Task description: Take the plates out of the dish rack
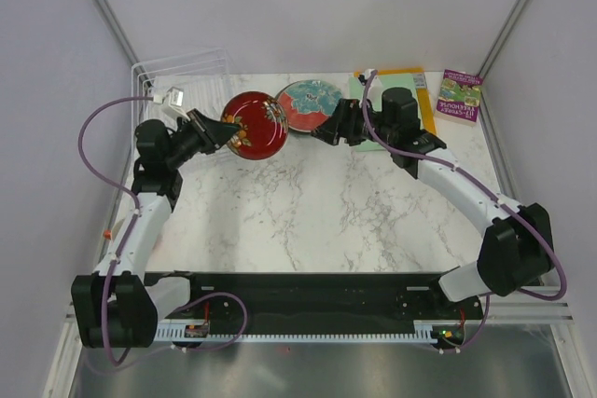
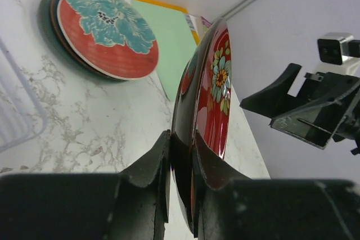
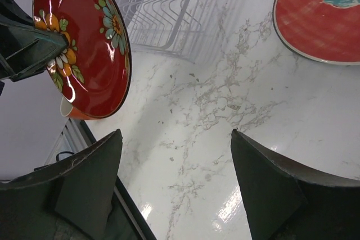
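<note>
Green mat (image 2: 169, 43), orange sheet (image 1: 426, 104) at its edge; book (image 1: 460, 96) nearby

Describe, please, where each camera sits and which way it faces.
Top external: above and behind the bases, looking down on the white marble table; both arms show, left gripper holding a glossy red flowered plate.
Left wrist: looks along its fingers, clamped on that plate's rim, toward the right gripper.
Right wrist: looks past its open fingers at table and white wire dish rack.
Both wrist views share the held plate and a red, teal-flowered plate.
</note>
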`<action>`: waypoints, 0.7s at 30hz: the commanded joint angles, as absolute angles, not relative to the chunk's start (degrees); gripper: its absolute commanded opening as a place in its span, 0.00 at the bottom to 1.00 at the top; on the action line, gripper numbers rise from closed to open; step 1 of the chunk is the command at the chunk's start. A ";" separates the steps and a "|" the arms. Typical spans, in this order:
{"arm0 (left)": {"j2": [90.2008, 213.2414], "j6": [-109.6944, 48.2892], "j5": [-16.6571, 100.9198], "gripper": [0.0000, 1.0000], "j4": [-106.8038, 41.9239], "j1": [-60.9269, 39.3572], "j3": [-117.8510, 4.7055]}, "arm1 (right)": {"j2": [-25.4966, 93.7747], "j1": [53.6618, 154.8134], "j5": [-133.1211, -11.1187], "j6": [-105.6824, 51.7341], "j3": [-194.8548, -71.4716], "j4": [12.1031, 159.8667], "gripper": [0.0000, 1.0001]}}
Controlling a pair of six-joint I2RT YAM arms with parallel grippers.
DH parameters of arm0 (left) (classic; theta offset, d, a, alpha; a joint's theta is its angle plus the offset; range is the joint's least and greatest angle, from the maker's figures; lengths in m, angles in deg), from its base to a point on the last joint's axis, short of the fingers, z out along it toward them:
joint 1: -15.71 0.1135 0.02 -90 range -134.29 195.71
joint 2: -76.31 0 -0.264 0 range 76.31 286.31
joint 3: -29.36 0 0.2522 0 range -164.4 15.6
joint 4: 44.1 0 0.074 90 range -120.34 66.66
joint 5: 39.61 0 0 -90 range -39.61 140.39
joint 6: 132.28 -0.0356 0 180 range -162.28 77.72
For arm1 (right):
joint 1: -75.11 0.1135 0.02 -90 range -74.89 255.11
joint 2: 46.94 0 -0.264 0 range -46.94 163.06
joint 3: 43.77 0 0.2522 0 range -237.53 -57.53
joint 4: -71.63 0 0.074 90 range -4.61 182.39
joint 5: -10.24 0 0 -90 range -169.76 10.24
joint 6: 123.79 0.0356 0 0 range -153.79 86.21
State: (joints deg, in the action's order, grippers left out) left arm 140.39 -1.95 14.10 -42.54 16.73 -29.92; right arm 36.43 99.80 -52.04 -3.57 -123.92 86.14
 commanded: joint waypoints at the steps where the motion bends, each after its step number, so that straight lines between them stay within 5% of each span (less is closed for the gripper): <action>1: 137.84 4.83 10.84 0.02 -52.13 14.50 -28.71 | 37.34 100.60 -48.65 -0.40 -122.75 79.51 0.85; 19: 144.87 10.19 10.23 0.02 -63.99 6.14 -25.01 | 44.81 104.20 -42.85 3.74 -124.67 71.59 0.85; 20: 145.22 10.28 10.40 0.02 -64.35 5.70 -24.92 | 45.43 104.20 -42.67 3.83 -124.85 71.07 0.84; 21: 145.92 10.28 10.40 0.02 -64.61 5.61 -24.75 | 45.87 104.29 -41.97 3.83 -125.03 70.80 0.73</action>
